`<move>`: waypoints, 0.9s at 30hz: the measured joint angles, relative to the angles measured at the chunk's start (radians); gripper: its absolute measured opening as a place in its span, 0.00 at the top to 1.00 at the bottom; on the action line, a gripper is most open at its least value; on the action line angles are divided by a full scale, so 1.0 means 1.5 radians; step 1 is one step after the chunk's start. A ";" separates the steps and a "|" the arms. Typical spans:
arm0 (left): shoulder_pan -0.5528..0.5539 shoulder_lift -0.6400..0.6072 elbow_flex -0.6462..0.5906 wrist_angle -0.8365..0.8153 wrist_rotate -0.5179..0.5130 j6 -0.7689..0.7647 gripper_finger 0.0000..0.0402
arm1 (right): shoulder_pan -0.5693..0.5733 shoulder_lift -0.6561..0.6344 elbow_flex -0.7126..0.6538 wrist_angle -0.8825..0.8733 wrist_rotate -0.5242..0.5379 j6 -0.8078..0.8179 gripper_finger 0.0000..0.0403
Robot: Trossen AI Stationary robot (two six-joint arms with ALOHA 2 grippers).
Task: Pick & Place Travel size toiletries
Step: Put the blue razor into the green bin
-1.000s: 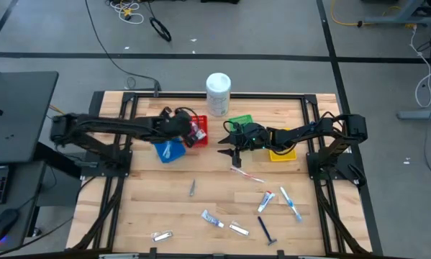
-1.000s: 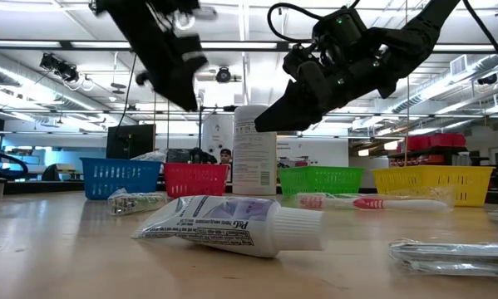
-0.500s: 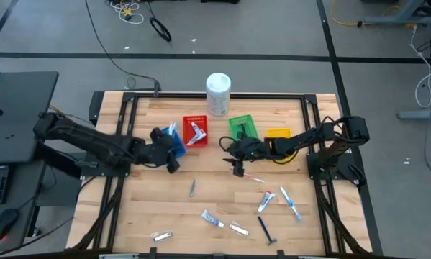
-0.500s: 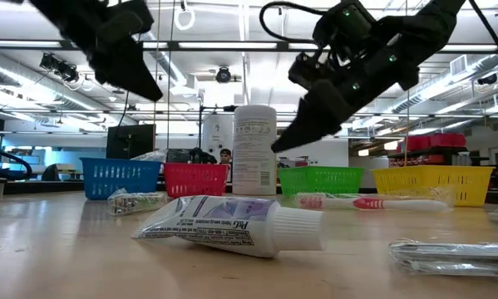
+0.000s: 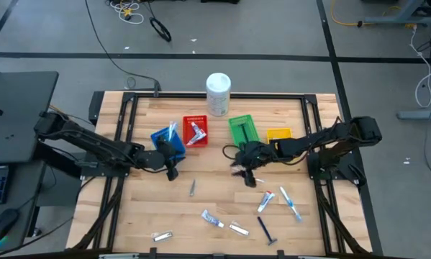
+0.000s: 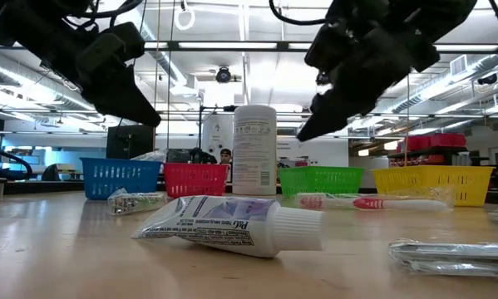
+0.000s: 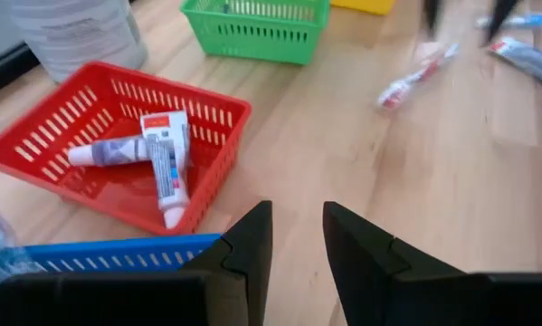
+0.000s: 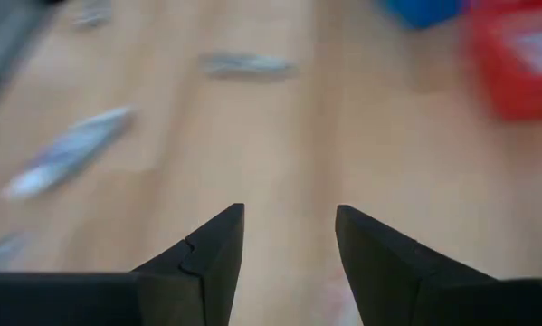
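High view puts my right gripper (image 5: 248, 175) near the middle of the table, low over the pink toothbrush (image 6: 373, 203), which lies just in front of the green basket (image 5: 242, 128). My fingers stand parted with nothing between them. My left gripper (image 5: 171, 170) hangs just in front of the blue basket (image 5: 165, 141), jaws slightly apart and empty.

I judge the toothbrush light, stiff and slim, apt to skid or roll on the bare wood, so I would close across the handle at mid-length, not at the bristle end.

Two toothpaste tubes (image 7: 157, 156) already lie in the red basket (image 7: 90, 109). More tubes, another toothbrush (image 5: 290, 203), a razor (image 5: 266, 230) and sachets lie scattered toward the front edge, well apart from my target. The white tub (image 5: 218, 93) stands at the back edge. Nothing crowds the toothbrush.
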 joint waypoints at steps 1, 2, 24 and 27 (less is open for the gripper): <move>0.000 0.000 0.000 0.003 0.005 0.000 0.73 | 0.004 0.000 0.000 -0.003 -0.044 0.001 0.54; 0.000 0.000 -0.001 0.007 0.007 0.000 0.73 | 0.012 0.000 0.000 -0.006 -0.081 0.002 0.54; 0.000 0.000 -0.002 0.020 0.009 -0.037 0.73 | 0.227 -0.001 0.000 -0.209 -0.204 0.576 0.54; 0.003 0.000 -0.002 0.040 -0.012 -0.003 0.73 | 0.244 -0.001 0.000 -0.234 -0.197 0.675 0.54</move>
